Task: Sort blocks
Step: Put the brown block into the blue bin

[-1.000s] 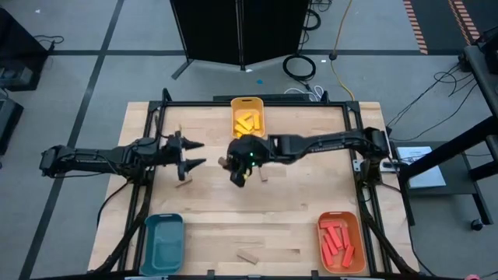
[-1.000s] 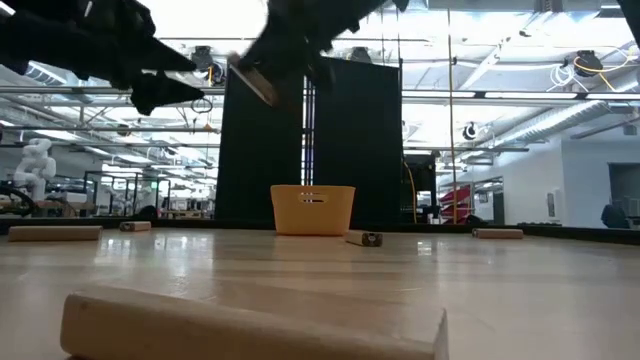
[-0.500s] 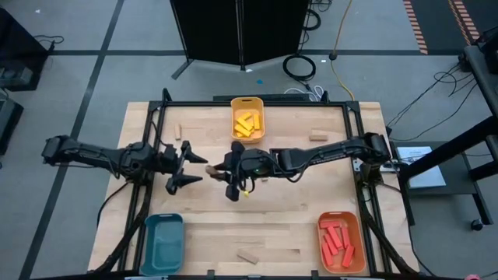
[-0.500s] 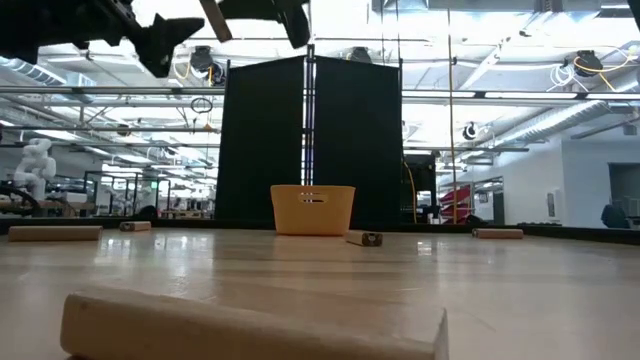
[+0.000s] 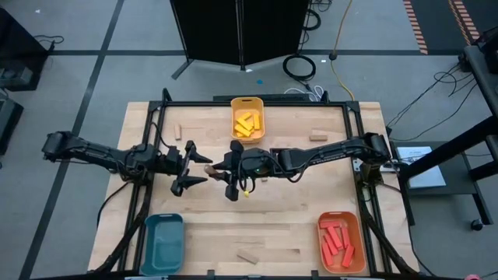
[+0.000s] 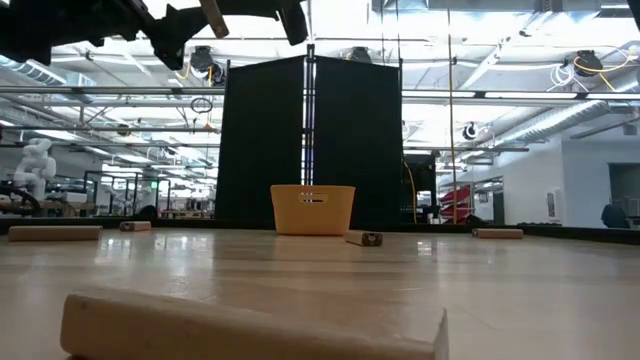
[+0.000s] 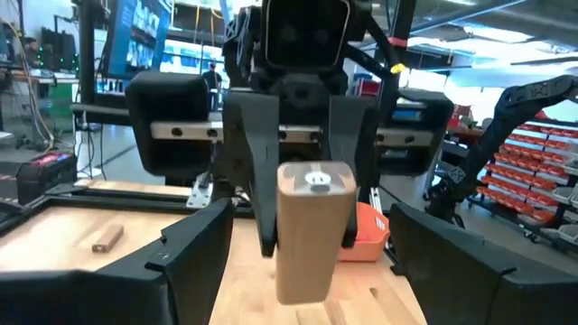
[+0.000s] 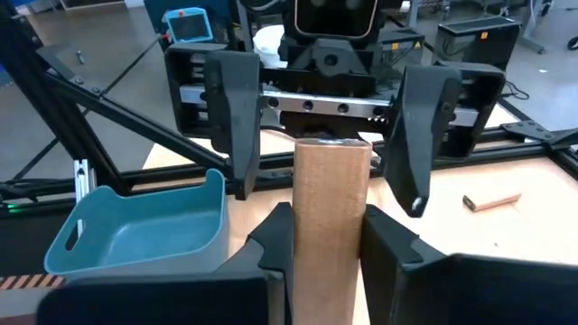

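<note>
My right gripper (image 5: 223, 168) is shut on a plain tan wood block (image 5: 211, 168), high over the middle of the table. The block's free end (image 7: 315, 180) points at my left gripper (image 5: 199, 165). That gripper is open and roughly level. Its two fingers (image 8: 231, 108) stand on either side of the free end without touching it. The yellow tray (image 5: 247, 120) at the far edge holds yellow blocks. The orange tray (image 5: 341, 239) at the near right holds red blocks. My right gripper pinches the tan block's two long sides (image 8: 330, 246) between its two fingers (image 8: 275, 236), on the half toward the right arm. The fingers come nearly level from the table's right and lie along the block. The block is lifted clear of the table and sticks out past the fingertips.
A teal tray (image 5: 163, 241) stands at the near left. Loose tan blocks lie at the far left (image 5: 178, 131), at the far right (image 5: 318, 137), near the front edge (image 5: 249, 256) and under the right arm (image 5: 263, 177).
My right gripper has tipped up a little further, from a slant to nearly level, and carried the block up and toward the table's left; it has been still for the last half second. My left gripper, open throughout, has gone toward the block and tipped up to level.
</note>
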`<state>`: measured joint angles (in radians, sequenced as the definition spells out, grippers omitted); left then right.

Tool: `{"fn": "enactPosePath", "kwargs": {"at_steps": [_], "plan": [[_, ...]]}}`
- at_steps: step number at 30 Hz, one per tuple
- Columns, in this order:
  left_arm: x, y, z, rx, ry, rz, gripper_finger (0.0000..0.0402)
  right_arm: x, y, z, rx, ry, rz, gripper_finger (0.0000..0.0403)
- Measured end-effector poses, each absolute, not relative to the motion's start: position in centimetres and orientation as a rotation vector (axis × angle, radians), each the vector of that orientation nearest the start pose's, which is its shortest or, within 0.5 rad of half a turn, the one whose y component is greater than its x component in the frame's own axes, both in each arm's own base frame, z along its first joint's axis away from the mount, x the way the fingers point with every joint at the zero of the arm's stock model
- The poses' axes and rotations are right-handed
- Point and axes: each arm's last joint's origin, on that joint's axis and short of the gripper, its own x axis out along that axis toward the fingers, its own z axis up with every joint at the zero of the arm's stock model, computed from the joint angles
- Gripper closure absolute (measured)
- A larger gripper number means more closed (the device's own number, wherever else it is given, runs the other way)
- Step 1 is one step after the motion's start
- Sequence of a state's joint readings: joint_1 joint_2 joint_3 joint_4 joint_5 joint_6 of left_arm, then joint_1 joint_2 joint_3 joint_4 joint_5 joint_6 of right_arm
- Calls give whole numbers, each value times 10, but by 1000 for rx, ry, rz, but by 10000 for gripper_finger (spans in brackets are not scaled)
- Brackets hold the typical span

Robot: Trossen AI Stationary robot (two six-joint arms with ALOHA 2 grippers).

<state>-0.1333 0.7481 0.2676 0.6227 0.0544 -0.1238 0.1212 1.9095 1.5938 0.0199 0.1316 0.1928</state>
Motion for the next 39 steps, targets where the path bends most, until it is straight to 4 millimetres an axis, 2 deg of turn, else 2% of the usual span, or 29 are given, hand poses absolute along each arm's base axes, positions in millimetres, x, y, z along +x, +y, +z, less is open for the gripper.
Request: {"fn": "enactPosePath", "kwargs": {"at_steps": [5,18,34,39], "plan": [[167,-24,235,-128,-118,-194,107,448,49,303,144,303,-94,351],[167,-23,239,-122,-165,-179,108,448,49,303,155,308,-102,351],[172,-22,234,-107,-137,-120,108,448,46,303,158,308,-109,351],[172,-22,234,-105,-139,-120,136,448,43,303,165,308,-116,351]]}}
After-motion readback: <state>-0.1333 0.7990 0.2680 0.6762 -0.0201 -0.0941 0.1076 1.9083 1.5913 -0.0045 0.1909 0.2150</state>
